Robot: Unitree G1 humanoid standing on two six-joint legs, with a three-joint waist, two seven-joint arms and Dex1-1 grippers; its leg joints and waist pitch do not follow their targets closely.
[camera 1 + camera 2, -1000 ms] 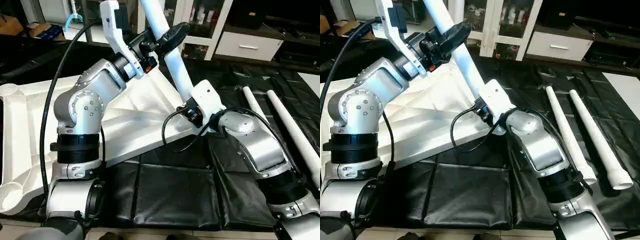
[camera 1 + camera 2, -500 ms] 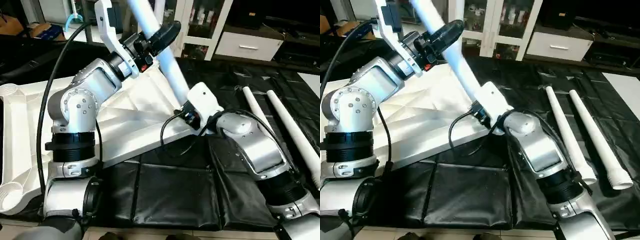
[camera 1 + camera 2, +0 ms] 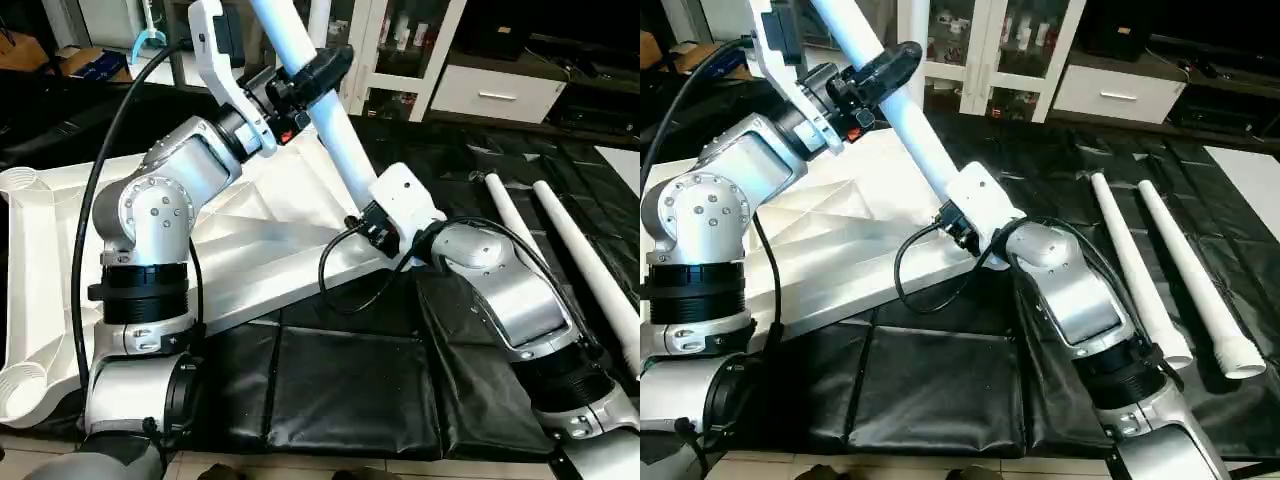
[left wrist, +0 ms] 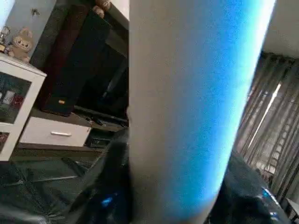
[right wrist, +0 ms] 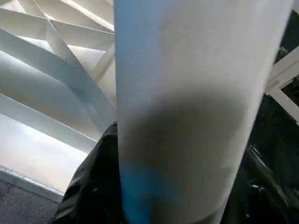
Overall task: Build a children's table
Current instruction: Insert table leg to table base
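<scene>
The top (image 3: 290, 255) lies ribs-up at left, its near edge over black mats (image 3: 350, 390). Left pincer (image 3: 318, 72) pinches the tilted leg (image 3: 335, 140) high; right pincer (image 3: 372, 215) pinches it at the top's corner. Two legs (image 3: 1140, 270) lie right.

Four legs (image 3: 902, 112) visible, one tabletop (image 3: 260, 250); fourth partly hidden.

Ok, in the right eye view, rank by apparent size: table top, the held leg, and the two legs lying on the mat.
1. Table top, though arms hide part of it.
2. The two lying legs, which look alike.
3. Held leg, unsure: cropped and partly hidden.
</scene>
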